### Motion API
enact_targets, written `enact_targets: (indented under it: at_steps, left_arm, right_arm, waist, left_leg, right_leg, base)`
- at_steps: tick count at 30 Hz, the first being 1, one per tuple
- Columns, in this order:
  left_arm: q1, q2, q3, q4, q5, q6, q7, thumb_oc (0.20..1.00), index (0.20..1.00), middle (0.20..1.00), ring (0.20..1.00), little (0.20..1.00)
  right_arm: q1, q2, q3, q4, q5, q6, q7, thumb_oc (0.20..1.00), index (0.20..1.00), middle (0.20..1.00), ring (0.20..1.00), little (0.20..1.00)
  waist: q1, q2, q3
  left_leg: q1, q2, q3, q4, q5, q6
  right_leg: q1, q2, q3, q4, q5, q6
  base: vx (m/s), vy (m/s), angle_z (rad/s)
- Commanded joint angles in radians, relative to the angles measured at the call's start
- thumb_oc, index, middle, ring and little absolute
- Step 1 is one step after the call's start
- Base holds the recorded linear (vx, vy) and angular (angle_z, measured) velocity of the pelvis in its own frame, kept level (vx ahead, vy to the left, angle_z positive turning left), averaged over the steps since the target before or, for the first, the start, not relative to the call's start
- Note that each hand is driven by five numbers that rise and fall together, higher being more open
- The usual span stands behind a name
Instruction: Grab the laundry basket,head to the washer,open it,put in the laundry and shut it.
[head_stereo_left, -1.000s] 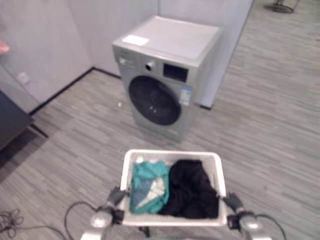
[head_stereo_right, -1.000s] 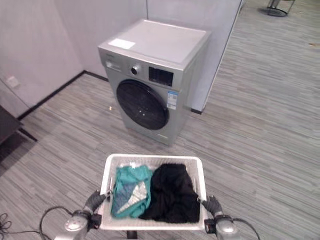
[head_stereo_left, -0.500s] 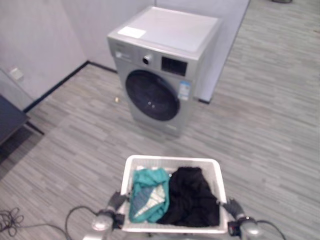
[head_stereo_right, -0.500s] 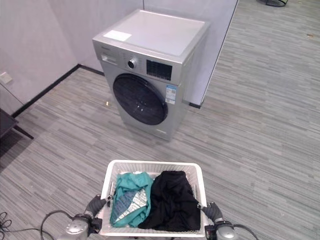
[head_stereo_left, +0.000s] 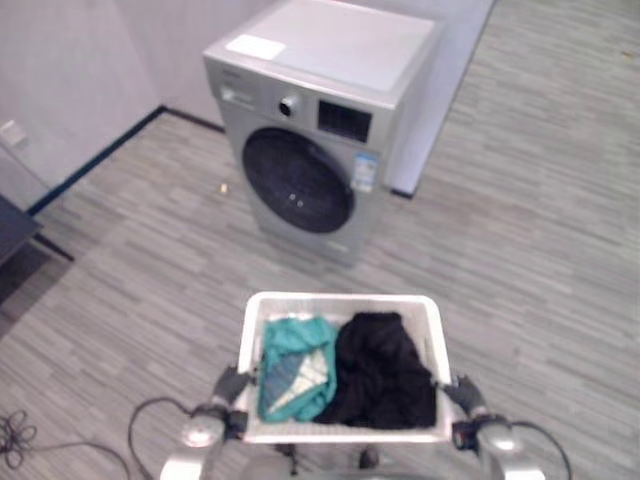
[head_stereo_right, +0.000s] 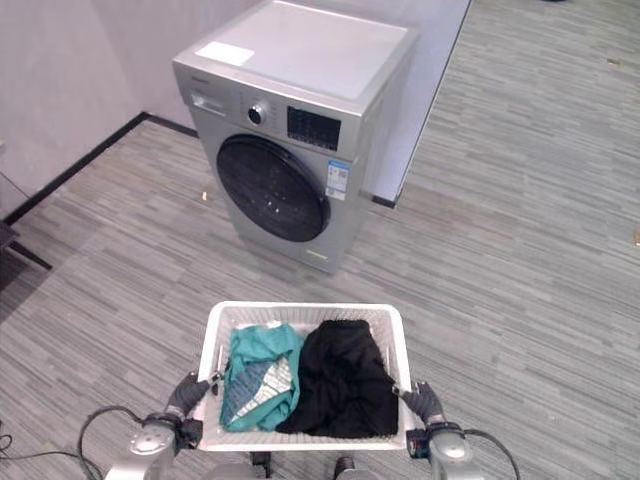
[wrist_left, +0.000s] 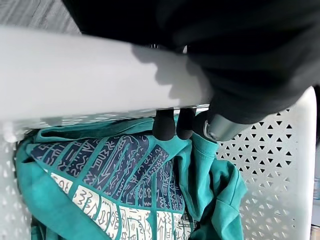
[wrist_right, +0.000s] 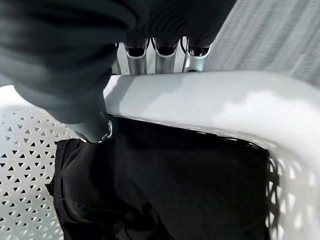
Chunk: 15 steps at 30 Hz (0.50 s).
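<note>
Carrying the white laundry basket between both hands, the robot stands a short way from the washer, whose round door is shut. Its left hand has fingers curled over the basket's rim on one side, and its right hand is hooked over the opposite rim, thumb inside. A teal patterned garment and a black garment lie side by side inside. Grabbing looks done and the walk nearly so; opening the door, loading the clothes and shutting it all remain.
</note>
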Motion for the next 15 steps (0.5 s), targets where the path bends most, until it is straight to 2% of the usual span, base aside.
enact_targets:
  at_steps: [1,7,11,12,13,15]
  left_arm:
    - [-0.024,0.126,0.185,-0.042,-0.032,-0.076,0.103,0.2,0.2,0.2,0.2,0.2]
    - [-0.044,0.167,0.232,-0.139,-0.011,-0.078,0.106,0.2,0.2,0.2,0.2,0.2]
    - [-0.097,0.197,0.235,-0.195,0.006,-0.074,0.109,0.2,0.2,0.2,0.2,0.2]
    - [-0.116,0.212,0.243,-0.225,0.012,-0.074,0.11,0.2,0.2,0.2,0.2,0.2]
    - [-0.116,0.211,0.245,-0.226,0.012,-0.073,0.11,0.2,0.2,0.2,0.2,0.2]
    - [-0.133,0.22,0.254,-0.255,0.016,-0.077,0.112,0.2,0.2,0.2,0.2,0.2]
  right_arm:
    - [-0.038,-0.088,-0.182,-0.074,0.104,-0.045,-0.048,0.2,0.2,0.2,0.2,0.2]
    - [-0.045,-0.065,-0.221,-0.15,0.126,-0.041,-0.047,0.2,0.2,0.2,0.2,0.2]
    - [-0.062,-0.061,-0.239,-0.187,0.134,-0.047,-0.057,0.2,0.2,0.2,0.2,0.2]
    - [-0.082,-0.065,-0.23,-0.217,0.134,-0.047,-0.05,0.2,0.2,0.2,0.2,0.2]
    - [-0.084,-0.065,-0.229,-0.218,0.134,-0.046,-0.05,0.2,0.2,0.2,0.2,0.2]
    - [-0.097,-0.069,-0.225,-0.242,0.143,-0.049,-0.043,0.2,0.2,0.2,0.2,0.2]
  waist:
    - [0.017,-0.003,-0.019]
    - [0.025,-0.012,-0.015]
    - [0.011,-0.005,0.0]
    - [0.004,0.012,0.016]
    - [0.005,0.01,0.017]
    - [0.0,0.016,0.022]
  left_leg:
    - [0.01,0.038,-0.086,0.16,-0.21,0.01]
    - [-0.014,0.016,-0.091,0.199,-0.25,0.043]
    - [-0.001,0.003,-0.114,0.209,-0.273,0.076]
    - [0.024,0.008,-0.111,0.2,-0.283,0.088]
    - [0.023,0.006,-0.109,0.199,-0.284,0.088]
    - [0.06,0.006,-0.097,0.182,-0.293,0.086]
  right_leg:
    - [-0.084,-0.106,0.077,0.041,0.041,0.098]
    - [-0.127,-0.128,0.093,0.127,0.038,0.117]
    - [-0.199,-0.099,0.133,0.307,0.028,0.123]
    - [-0.256,-0.084,0.114,0.397,0.037,0.129]
    - [-0.264,-0.085,0.117,0.409,0.032,0.129]
    - [-0.313,-0.082,0.076,0.413,0.035,0.126]
  base:
    - [0.01,0.069,-0.1]
    - [0.04,0.13,-0.1]
    - [0.06,0.127,0.1]
    - [0.05,0.105,0.1]
    - [0.09,0.096,-0.02]
    - [0.15,0.029,-0.07]
